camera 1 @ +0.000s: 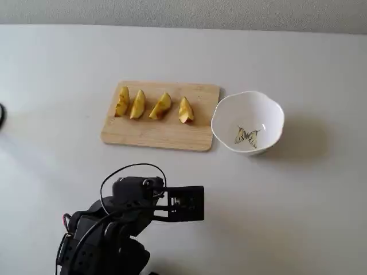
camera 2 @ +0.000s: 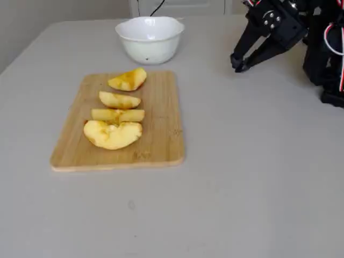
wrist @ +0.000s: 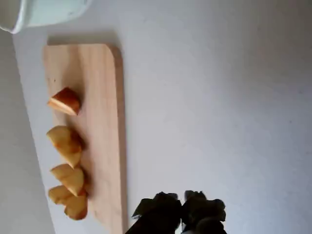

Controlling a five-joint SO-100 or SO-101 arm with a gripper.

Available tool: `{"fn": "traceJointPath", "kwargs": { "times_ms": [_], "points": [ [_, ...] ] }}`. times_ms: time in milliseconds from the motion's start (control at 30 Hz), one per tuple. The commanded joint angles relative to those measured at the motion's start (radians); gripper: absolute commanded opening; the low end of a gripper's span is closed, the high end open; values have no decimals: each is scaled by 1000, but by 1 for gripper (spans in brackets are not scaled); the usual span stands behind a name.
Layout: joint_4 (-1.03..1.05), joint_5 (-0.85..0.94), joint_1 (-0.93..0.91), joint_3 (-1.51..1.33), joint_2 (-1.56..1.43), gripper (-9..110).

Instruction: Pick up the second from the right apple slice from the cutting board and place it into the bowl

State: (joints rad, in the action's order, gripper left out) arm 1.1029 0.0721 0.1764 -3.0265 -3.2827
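Observation:
Four apple slices lie in a row on the cutting board (camera 1: 155,134) (wrist: 102,97) (camera 2: 161,123). The apple slice (camera 1: 161,106) (wrist: 66,145) (camera 2: 119,100) second from the right in a fixed view lies flat, one slice away from the bowl end. Just off that end stands the white bowl (camera 1: 269,114) (wrist: 44,12) (camera 2: 150,43), with only a butterfly mark inside. My gripper (camera 1: 195,204) (wrist: 183,207) (camera 2: 239,64) hovers low over bare table, well away from board and bowl. Its fingertips meet and hold nothing.
The folded black arm body (camera 1: 109,235) with its cables sits at the table's near edge in a fixed view. The other three wedges (camera 1: 185,110) (camera 1: 137,105) (camera 1: 122,102) flank the slice closely. A wall bounds the far table edge.

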Motion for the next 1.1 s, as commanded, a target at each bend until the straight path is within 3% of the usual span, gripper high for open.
{"fn": "traceJointPath", "kwargs": {
  "times_ms": [0, 567, 733, 800, 833, 900, 967, 1067],
  "points": [
    [-18, -5, 3, 5, -9, 0],
    [-18, 28, 29, 5, -9, 0],
    [-18, 144, 135, 5, -11, 0],
    [-55, 374, 138, -9, -11, 0],
    [-84, 319, 107, -18, -11, 1],
    [-31, 537, 141, 3, -11, 5],
    [-21, 601, 183, 25, 0, 12],
    [-69, 678, 233, 181, 290, 16]
  ]
}}
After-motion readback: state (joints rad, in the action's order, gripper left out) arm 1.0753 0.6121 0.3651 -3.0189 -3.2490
